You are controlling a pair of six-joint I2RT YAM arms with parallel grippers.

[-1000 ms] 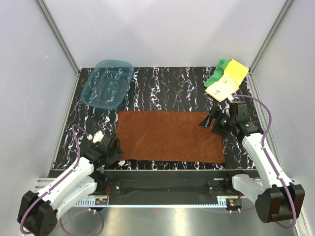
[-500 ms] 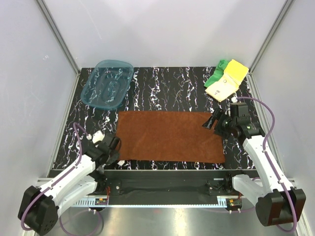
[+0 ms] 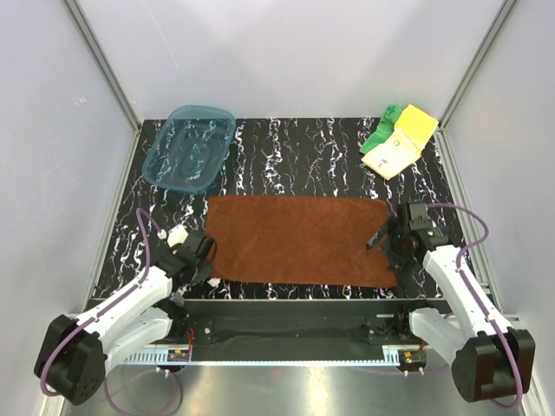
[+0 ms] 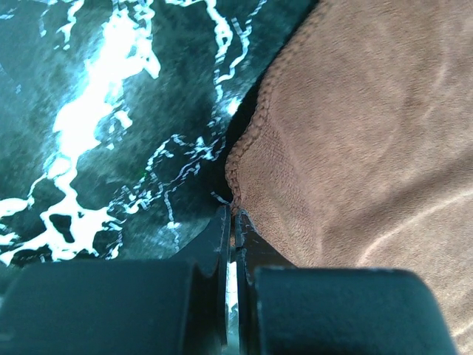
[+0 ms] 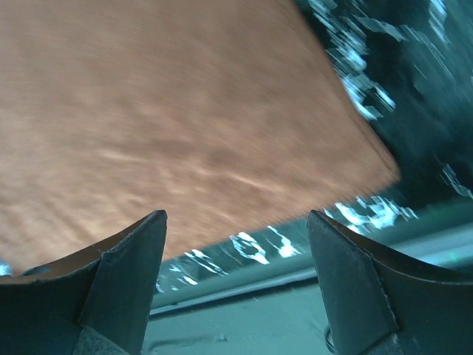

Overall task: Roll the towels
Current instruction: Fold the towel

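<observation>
Looking down, where's the rust-brown cloth towel [image 3: 295, 238]?
Flat on the black marbled table [image 3: 286, 156], left gripper [image 3: 208, 258] at its near-left corner, right gripper [image 3: 379, 241] at its right edge.
Wrist views?
Left jaws pressed together at the hem; right's spread above the cloth.

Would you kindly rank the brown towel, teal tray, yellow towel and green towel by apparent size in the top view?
Largest to smallest:
brown towel, spread flat
teal tray
yellow towel, folded
green towel, which the yellow one may partly cover
</observation>
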